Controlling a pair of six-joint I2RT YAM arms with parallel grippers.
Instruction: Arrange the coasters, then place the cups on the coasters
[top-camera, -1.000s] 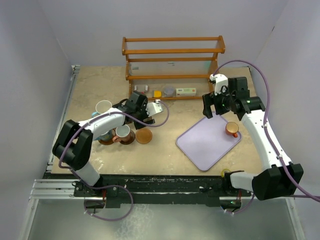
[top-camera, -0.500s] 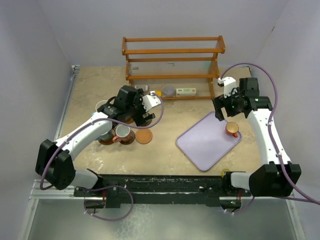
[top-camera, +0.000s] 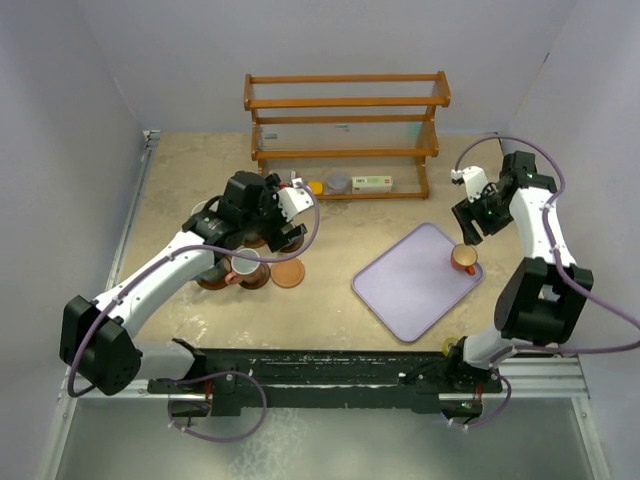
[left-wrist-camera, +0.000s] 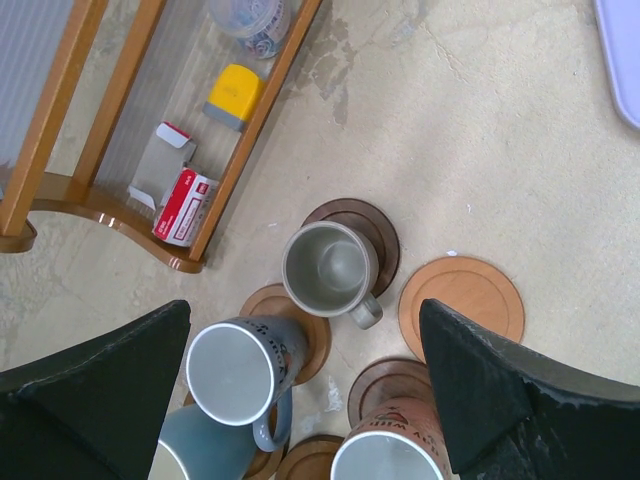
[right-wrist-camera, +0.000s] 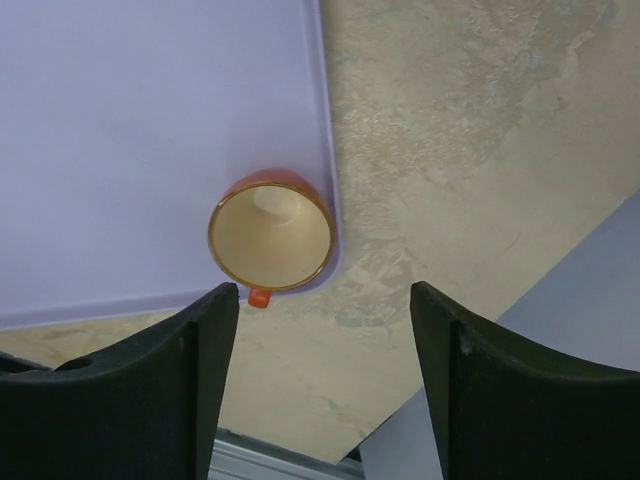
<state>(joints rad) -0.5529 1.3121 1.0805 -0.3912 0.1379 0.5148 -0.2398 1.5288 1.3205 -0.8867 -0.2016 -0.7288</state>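
The brownish mug (left-wrist-camera: 380, 455) is cut off by the bottom edge, its coaster (left-wrist-camera: 385, 378) half covered.

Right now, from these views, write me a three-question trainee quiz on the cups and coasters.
1. True or false: the orange cup stands on a coaster.
2. In the left wrist view, the light coaster is: A) bare; B) holding a cup; C) stacked on another coaster.
3. Which gripper is nearest the orange cup?

Key
1. False: it stands at a corner of the tray.
2. A.
3. The right gripper, jaws apart above the cup.
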